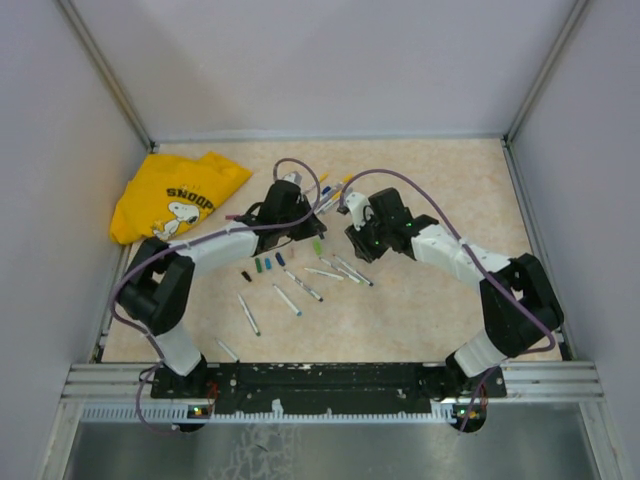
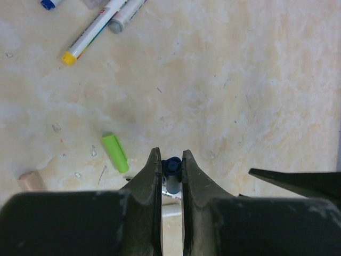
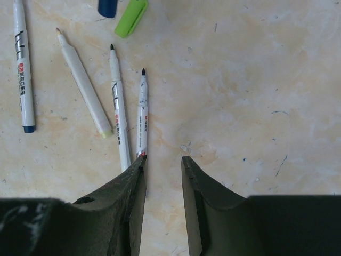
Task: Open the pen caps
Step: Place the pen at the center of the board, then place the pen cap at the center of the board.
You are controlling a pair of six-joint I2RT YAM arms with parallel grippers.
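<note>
Reading overhead, writing: a yellow cloth [image 1: 170,205] at the far left of the tabletop [image 1: 450,180] bears the word SNOOPY above a cartoon dog.
Overhead, pen caps: a short row of loose caps [image 1: 264,266], black, green and blue, lies near the middle between the arms. A light green cap [image 1: 318,247] lies just to their right.
Overhead, other things: uncapped pens [image 1: 305,288] are scattered nearer the bases. A far cluster of pens [image 1: 330,190] is partly hidden by the wrists and purple cables.
Overhead, jaws: the left arm [image 1: 215,245] and right arm [image 1: 450,255] bend inward toward each other. The jaws are too small here to judge.
Left wrist, writing: a marker with a yellow end [image 2: 93,29] has barrel print too blurred to read.
Left wrist, surroundings: the light green cap [image 2: 115,152] lies flat just left of the jaws, apart from them. A grey pen [image 2: 125,16] lies beside the marker, and a dark wedge [image 2: 298,181] enters from the right edge.
Left wrist, jaws: the left jaws are nearly closed, clamped on a dark blue cap [image 2: 171,166], with no barrel attached to it.
Right wrist, writing: a blue-ended pen [image 3: 21,64] and two neighbours carry black lettering and a red block, all unreadable.
Right wrist, surroundings: four bare-tipped pens lie side by side. The light green cap [image 3: 131,10] and a dark blue piece [image 3: 108,6] sit at the top edge.
Right wrist, jaws: the right jaws are partly open with nothing between them. The left tip overlaps the end of the nearest pen [image 3: 142,112], and I cannot tell whether it touches.
</note>
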